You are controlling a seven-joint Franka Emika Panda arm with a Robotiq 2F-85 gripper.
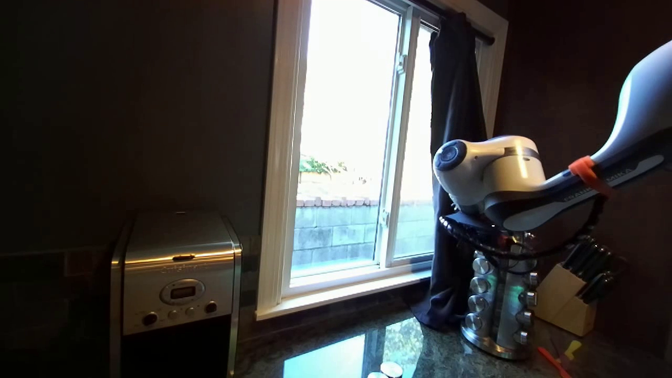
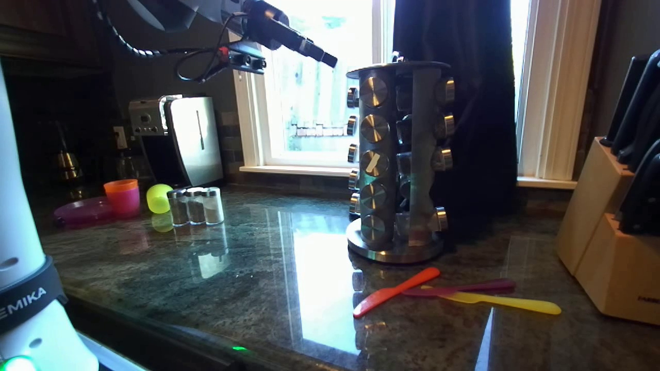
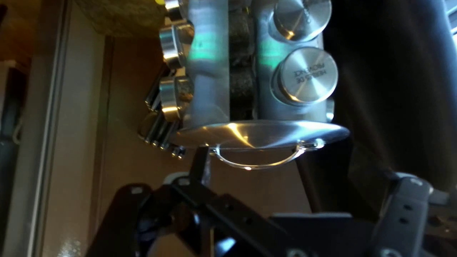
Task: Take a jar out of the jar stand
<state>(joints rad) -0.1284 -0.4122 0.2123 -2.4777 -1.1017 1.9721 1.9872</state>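
Note:
The jar stand is a tall silvery carousel on the counter with stacked jars. It also shows in an exterior view behind the hanging arm cable. Jars with shiny round lids stick out of its sides, such as one high jar. In the wrist view, which stands upside down, the stand's top plate with a wire loop lies ahead of the fingers. One jar lid there carries printed words. My gripper is open with nothing between its fingers. Its tip is beside the top plate, at about its height.
Three loose jars stand on the counter near a yellow-green cup and pink-orange cups. Plastic knives lie before the stand. A knife block stands beside it, a dark curtain behind, a silver appliance farther off.

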